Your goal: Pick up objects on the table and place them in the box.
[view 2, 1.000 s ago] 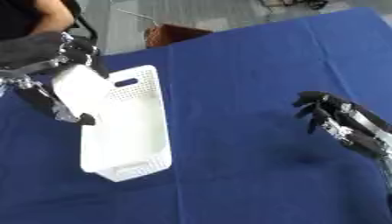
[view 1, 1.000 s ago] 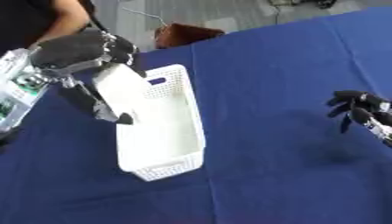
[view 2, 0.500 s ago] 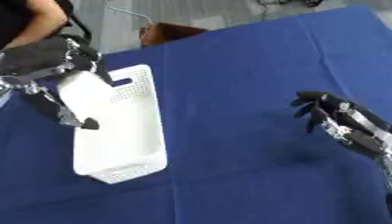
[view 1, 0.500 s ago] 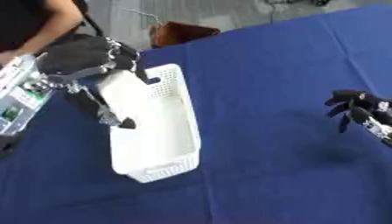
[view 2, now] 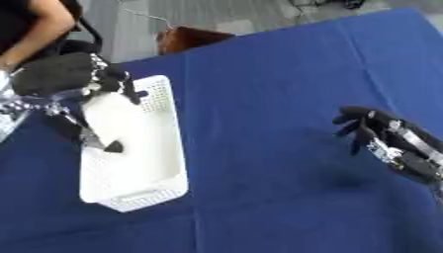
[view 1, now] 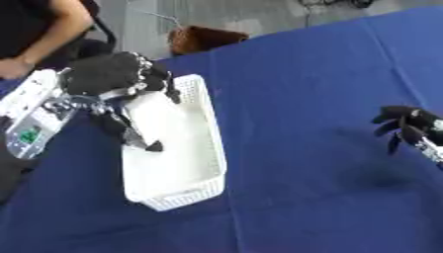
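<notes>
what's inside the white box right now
The left robot hand reaches into the box at its far end. The visible floor is bare white; the part under the hand is hidden.

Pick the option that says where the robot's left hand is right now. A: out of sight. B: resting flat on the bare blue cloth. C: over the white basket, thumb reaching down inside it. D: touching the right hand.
C: the left hand hangs over the far end of the white basket, its thumb pointing down into it.
</notes>
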`<state>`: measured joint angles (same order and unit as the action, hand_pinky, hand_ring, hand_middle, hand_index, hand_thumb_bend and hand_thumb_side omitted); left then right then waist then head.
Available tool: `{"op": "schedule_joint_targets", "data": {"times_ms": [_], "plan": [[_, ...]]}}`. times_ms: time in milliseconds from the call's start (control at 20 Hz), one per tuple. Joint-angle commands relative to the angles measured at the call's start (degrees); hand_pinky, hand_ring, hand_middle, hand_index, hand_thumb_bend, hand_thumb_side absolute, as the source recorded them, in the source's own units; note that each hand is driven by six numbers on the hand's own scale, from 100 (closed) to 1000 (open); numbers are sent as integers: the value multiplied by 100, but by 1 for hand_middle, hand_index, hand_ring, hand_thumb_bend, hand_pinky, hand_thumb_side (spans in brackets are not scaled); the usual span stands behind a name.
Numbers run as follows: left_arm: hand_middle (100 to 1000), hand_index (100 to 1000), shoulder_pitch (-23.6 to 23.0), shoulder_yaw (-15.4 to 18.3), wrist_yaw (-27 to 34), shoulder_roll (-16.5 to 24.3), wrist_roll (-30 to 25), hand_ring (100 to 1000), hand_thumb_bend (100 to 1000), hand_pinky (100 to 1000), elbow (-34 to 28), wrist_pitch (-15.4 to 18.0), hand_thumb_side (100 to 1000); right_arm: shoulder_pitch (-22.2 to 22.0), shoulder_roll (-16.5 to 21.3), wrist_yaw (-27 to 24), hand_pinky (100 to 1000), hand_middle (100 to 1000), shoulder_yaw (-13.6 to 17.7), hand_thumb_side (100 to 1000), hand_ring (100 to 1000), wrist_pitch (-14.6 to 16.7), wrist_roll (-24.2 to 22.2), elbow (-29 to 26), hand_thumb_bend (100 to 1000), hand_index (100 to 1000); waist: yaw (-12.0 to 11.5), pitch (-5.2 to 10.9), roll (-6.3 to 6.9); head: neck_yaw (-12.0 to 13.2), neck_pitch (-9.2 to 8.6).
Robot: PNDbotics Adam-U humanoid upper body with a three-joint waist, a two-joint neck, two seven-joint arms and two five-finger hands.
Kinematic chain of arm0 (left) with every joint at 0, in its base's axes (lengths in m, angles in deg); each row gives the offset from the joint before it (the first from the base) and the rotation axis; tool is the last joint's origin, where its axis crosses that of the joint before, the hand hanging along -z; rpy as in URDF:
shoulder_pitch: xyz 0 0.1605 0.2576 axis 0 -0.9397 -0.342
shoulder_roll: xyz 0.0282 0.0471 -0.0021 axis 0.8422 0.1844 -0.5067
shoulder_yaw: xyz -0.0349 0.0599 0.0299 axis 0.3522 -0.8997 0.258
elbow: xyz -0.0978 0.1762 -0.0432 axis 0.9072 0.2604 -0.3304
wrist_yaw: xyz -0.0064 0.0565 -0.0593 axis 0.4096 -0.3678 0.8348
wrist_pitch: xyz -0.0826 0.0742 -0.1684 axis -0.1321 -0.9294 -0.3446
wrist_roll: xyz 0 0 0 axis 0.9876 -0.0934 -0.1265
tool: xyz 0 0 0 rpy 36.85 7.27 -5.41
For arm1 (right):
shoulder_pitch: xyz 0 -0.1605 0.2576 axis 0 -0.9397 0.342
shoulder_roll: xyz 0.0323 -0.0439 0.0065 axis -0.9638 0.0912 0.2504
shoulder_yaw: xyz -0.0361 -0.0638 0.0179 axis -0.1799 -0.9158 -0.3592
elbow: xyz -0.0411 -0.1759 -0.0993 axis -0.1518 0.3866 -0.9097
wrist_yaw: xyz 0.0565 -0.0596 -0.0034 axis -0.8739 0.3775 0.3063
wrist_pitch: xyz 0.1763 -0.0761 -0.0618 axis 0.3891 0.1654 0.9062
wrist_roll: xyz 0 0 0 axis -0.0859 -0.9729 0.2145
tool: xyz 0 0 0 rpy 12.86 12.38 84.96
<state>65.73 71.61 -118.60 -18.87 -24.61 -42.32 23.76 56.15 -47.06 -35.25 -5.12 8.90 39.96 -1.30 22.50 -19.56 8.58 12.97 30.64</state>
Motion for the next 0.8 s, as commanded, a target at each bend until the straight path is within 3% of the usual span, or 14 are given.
{"op": "schedule_joint_targets", "data": {"times_ms": [50, 100, 350, 800], "plan": [[883, 913, 67, -3, -291, 52, 17, 870, 390, 795, 34, 67, 571, 134, 55, -33, 477, 775, 12, 732, 713, 67, -64, -56, 133, 928, -3, 88, -66, 70, -118], [901, 924, 58, -7, -343, 39, 33, 889, 353, 813, 59, 74, 638, 132, 56, -33, 477, 775, 15, 730, 713, 67, -63, -54, 129, 928, -8, 89, -72, 74, -128], [927, 932, 31, -36, -483, 21, 91, 918, 349, 852, 107, 98, 735, 123, 49, -35, 477, 775, 22, 730, 713, 73, -58, -48, 132, 928, -31, 104, -97, 89, -144], [938, 944, -12, -51, -549, 28, 81, 929, 369, 870, 115, 112, 761, 94, 31, -35, 477, 775, 36, 729, 712, 76, -48, -49, 138, 928, -61, 151, -128, 81, -137]]}}
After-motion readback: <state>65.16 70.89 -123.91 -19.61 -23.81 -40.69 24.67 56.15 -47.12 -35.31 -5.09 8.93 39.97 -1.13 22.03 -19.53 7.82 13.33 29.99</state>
